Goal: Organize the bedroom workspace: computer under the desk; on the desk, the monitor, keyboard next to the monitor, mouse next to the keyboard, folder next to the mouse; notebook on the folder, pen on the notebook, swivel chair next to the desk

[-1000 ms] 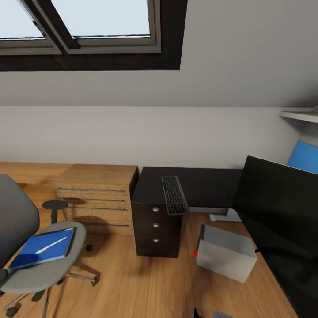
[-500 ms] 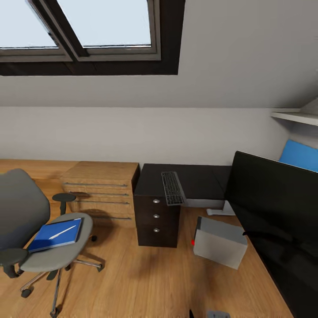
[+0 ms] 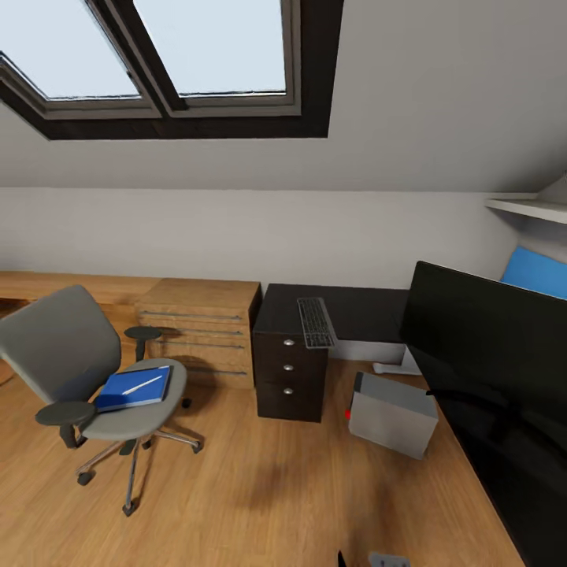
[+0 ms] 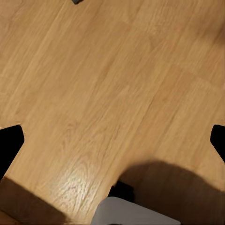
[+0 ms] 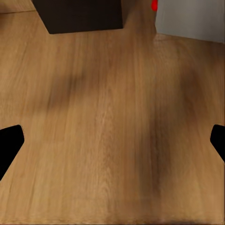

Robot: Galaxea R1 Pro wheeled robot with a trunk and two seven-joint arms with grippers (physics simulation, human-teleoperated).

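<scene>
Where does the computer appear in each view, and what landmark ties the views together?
Head view: the computer stands on the wood floor, right of centre, beside the dark drawer unit.
Right wrist view: the computer is the grey box at the picture's upper right corner, a red spot at its edge.
Left wrist view: not in it; mostly floor.
Shared landmark: the drawer unit, next to the computer in both the head and right wrist views.

Floor (image 3: 260, 488) was light wood plank with a soft sheen. Swivel chair (image 3: 71, 354) had grey cloth, chrome base. Drawer chest (image 3: 201, 327) was light wood. Monitor (image 3: 488, 354) was glossy black. Computer (image 3: 391, 415) was matt grey.
</scene>
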